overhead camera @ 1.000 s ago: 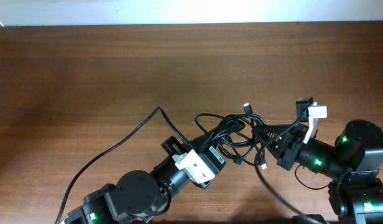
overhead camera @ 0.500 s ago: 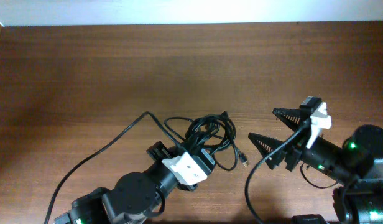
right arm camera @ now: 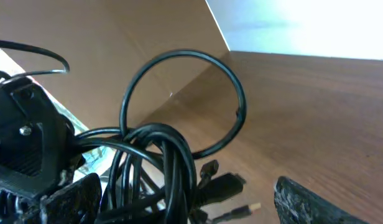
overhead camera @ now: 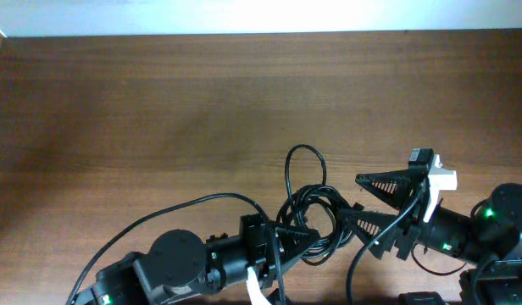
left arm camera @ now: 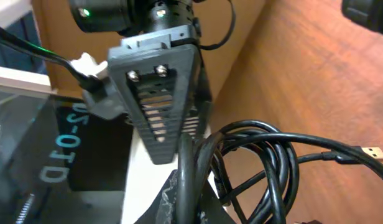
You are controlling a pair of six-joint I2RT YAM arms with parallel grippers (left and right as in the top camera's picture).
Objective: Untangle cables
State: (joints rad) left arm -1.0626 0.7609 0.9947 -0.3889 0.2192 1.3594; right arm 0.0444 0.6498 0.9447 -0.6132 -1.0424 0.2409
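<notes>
Left gripper (overhead camera: pixel 297 238) clamps tight on the cables (overhead camera: pixel 312 196), right gripper (overhead camera: pixel 373 202) gapes wide at their three o'clock above the desk (overhead camera: pixel 159 110).

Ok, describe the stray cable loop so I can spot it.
Above the wooden table, near its front edge, the left end effector grips a black cable tangle. One single strand arcs out of the tangle's top toward the far edge as an open oval; unlike the packed coils below, nothing crosses it.

Black cables (overhead camera: pixel 308 216), brown wood-grain table (overhead camera: pixel 159 110)
</notes>
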